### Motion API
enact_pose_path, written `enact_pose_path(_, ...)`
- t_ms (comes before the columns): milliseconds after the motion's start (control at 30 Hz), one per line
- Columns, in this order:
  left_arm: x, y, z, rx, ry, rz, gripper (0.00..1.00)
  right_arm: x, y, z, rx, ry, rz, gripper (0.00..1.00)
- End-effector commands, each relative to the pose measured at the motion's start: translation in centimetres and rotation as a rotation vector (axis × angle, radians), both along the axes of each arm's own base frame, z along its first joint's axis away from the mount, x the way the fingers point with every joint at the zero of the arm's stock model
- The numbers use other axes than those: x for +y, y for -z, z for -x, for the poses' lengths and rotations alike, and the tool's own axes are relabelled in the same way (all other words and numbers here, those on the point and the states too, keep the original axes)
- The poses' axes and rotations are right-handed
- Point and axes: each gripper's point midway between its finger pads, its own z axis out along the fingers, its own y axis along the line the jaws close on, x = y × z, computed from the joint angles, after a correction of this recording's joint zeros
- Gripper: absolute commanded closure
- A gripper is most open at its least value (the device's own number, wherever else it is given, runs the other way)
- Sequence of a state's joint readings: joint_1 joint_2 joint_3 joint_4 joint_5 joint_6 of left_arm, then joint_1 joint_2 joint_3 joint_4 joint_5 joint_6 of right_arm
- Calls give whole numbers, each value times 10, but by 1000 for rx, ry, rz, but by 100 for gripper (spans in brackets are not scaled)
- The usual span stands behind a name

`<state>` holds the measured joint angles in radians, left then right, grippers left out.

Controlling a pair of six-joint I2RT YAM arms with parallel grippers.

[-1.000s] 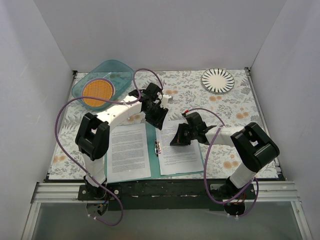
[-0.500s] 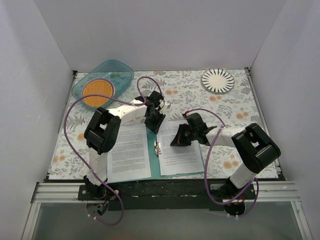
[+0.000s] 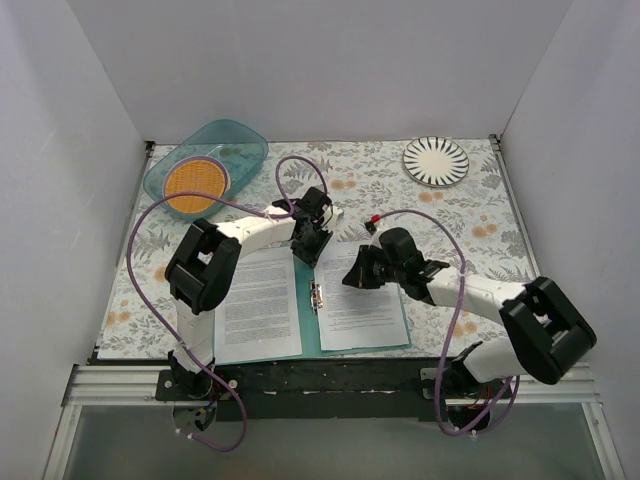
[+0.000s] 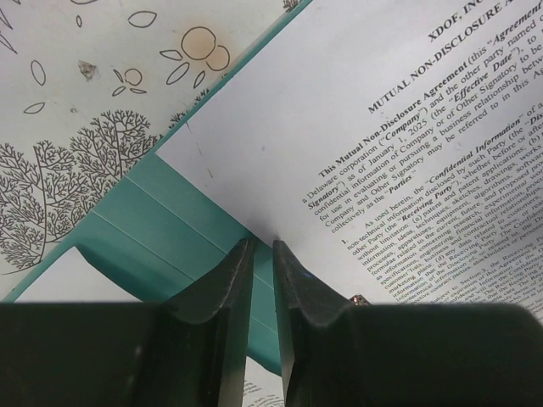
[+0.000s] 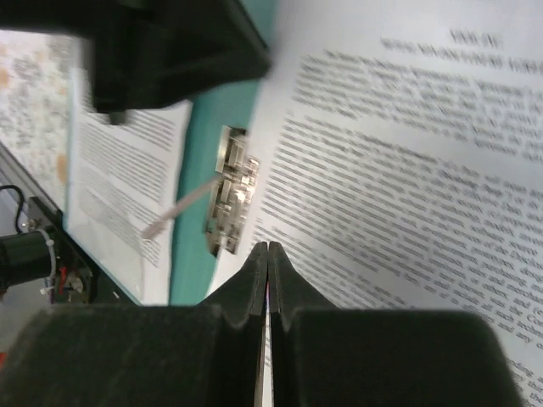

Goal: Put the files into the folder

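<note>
2 files [image 3: 258, 305] on open folder [image 3: 309, 335]; R pincer [image 5: 267, 251] closed.

The folder [image 3: 307, 318] lay open at the near middle of the surface [image 3: 400, 195], with the left sheet [image 3: 256, 305] on one half, the right sheet [image 3: 365, 305] on the other and the clip [image 3: 316, 296] between them. The left gripper [image 3: 308, 247] stood over the folder's far edge, and the right gripper [image 3: 352, 278] over the right sheet's far half. Behind, the bowl [image 3: 205, 165] sat far left and the plate [image 3: 436, 160] far right.
</note>
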<state>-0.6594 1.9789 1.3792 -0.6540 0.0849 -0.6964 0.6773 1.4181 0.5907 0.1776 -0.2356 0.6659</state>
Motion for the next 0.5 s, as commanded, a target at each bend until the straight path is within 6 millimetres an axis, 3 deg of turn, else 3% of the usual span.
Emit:
enact_pose_path(0, 21, 40, 22, 80, -4, -99, 85, 22, -72, -23, -330, -66, -87, 96)
enact_pose_path(167, 19, 46, 30, 109, 4, -100, 85, 54, -100, -22, -477, -141, -44, 98)
enact_pose_path(467, 17, 43, 32, 116, 21, -94, 86, 86, -89, -15, -580, -221, 32, 99)
